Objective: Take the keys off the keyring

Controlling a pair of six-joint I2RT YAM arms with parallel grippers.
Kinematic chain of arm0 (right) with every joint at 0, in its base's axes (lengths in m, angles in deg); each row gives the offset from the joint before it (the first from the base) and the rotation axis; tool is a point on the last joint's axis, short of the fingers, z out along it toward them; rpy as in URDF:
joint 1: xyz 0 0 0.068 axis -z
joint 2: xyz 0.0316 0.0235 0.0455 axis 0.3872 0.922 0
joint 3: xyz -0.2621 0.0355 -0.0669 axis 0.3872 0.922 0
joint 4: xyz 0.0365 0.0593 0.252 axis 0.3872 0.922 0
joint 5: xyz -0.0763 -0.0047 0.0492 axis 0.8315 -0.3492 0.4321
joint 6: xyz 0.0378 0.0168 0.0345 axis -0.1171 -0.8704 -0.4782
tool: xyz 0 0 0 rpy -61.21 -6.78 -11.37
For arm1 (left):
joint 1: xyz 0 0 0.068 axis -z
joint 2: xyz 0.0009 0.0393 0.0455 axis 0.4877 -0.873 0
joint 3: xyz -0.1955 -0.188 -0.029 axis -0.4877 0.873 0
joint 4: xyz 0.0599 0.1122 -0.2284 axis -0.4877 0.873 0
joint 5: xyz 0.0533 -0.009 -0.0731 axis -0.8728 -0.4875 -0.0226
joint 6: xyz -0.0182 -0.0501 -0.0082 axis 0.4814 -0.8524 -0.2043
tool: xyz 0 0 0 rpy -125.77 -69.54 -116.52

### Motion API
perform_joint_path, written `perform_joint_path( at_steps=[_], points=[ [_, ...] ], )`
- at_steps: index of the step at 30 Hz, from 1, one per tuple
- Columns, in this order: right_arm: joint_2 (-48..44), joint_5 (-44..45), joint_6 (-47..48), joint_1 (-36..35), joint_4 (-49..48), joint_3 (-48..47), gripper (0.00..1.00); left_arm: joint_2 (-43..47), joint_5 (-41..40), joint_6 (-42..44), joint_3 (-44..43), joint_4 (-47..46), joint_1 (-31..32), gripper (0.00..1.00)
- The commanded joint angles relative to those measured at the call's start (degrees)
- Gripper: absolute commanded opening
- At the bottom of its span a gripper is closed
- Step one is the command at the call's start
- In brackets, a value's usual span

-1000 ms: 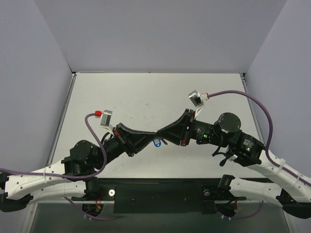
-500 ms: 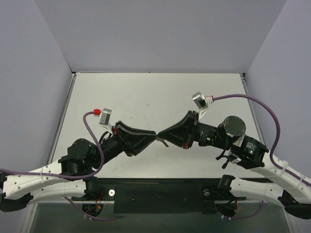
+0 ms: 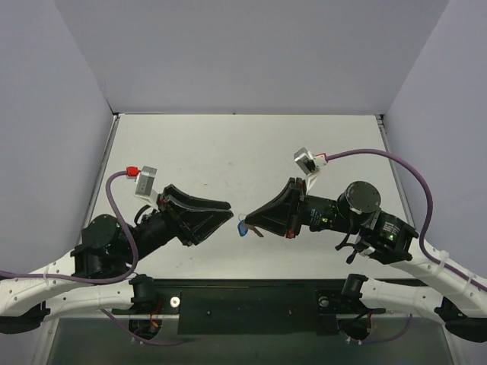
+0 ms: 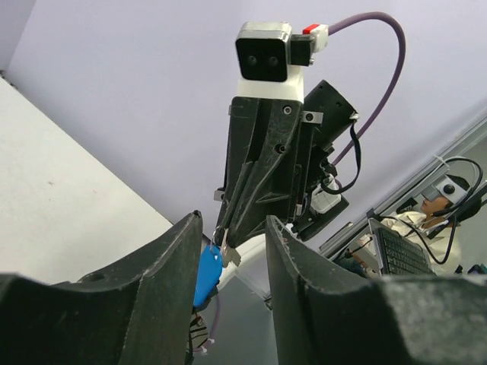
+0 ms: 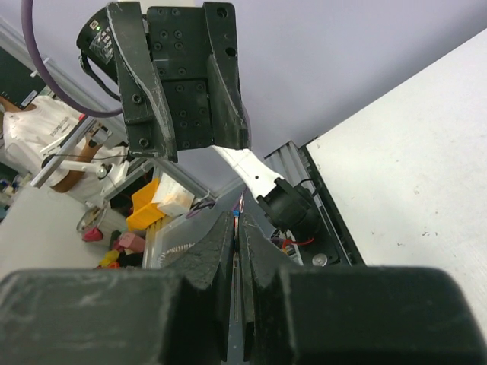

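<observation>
My right gripper [image 3: 248, 220] is shut on the keyring's thin metal ring, held above the table. From its tip hang the blue tag [image 3: 242, 226] and the small silver key [image 3: 256, 232]. The left wrist view shows the blue tag [image 4: 207, 272] and the key [image 4: 231, 255] dangling under the right gripper's tip, just past my left gripper [image 4: 233, 220]. My left gripper [image 3: 227, 211] is open, a short gap to the left of the tag, with nothing between its fingers. In the right wrist view my right gripper [image 5: 237, 219] is pressed shut with a speck of blue at its tip.
The white table [image 3: 228, 152] stretches behind both arms, with pale walls on three sides. A black rail [image 3: 251, 300] carrying the arm bases runs along the near edge. Purple cables [image 3: 380, 156] loop above each wrist.
My left gripper has opened and drawn back to the left, away from the right gripper. The blue tag and the key now hang from the right gripper alone.
</observation>
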Motion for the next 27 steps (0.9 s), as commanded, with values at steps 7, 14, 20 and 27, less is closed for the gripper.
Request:
perform_joint_path(
  at_steps=[7, 14, 20, 27],
  points=[
    [1.0, -5.6, 0.2, -0.8, -4.9, -4.0, 0.00, -1.5, 3.4, 3.0, -2.7, 0.2, 0.0, 0.41],
    [0.8, -5.5, 0.9, -0.8, -4.4, -4.7, 0.00, -2.1, 3.9, 2.6, -2.0, -0.6, 0.0, 0.37],
    [0.9, -5.3, 1.1, -0.8, -4.4, -4.8, 0.00, -2.6, 4.8, 2.4, -1.6, -1.3, 0.0, 0.30],
    [1.1, -4.9, 1.5, -0.8, -3.9, -5.4, 0.00, -2.8, 5.5, 2.1, -1.4, -2.2, 0.0, 0.24]
  ],
)
